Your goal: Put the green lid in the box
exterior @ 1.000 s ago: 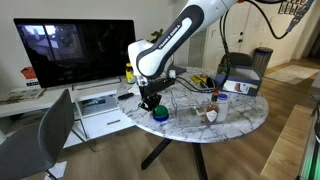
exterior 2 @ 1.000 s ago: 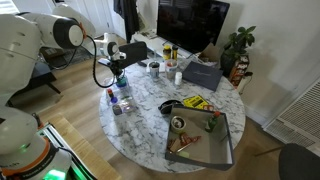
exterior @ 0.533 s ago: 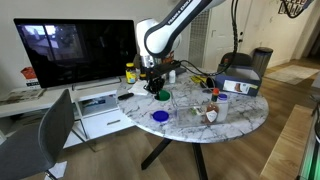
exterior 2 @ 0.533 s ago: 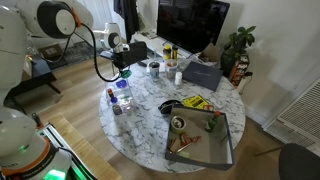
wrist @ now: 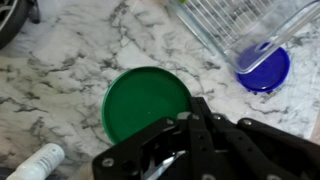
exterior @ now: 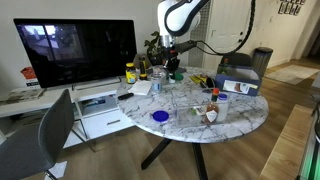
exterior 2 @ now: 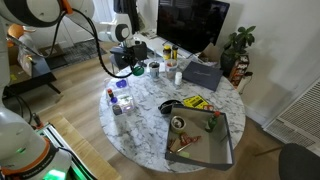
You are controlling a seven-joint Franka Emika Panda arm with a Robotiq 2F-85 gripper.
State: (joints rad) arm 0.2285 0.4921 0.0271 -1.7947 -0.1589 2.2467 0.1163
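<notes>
In the wrist view the green lid [wrist: 145, 100], a flat round green disc, fills the middle. My gripper [wrist: 188, 112] is shut on its edge and holds it above the marble table [wrist: 60, 60]. In both exterior views the gripper [exterior: 170, 66] [exterior 2: 135, 65] hangs well above the table's far part, and the lid is in sight under it there. The blue box [exterior: 240, 85] with a white patch stands at the table's right side, apart from the gripper; it also shows in an exterior view [exterior 2: 203, 72]. The blue disc [exterior: 159, 116] [wrist: 265, 68] lies on the table.
A clear plastic container [wrist: 250, 25] stands beside the blue disc. A white bottle [wrist: 35, 163] stands on the marble. Jars and a yellow-lidded bottle [exterior: 130, 72] crowd the table. A tray [exterior 2: 205, 140], a TV [exterior: 75, 50], a white unit [exterior: 100, 100] and a chair [exterior: 55, 130] are around.
The gripper has risen from low over the table beside the blue disc and moved toward the middle and the box side, carrying the green lid. The blue disc has stayed put.
</notes>
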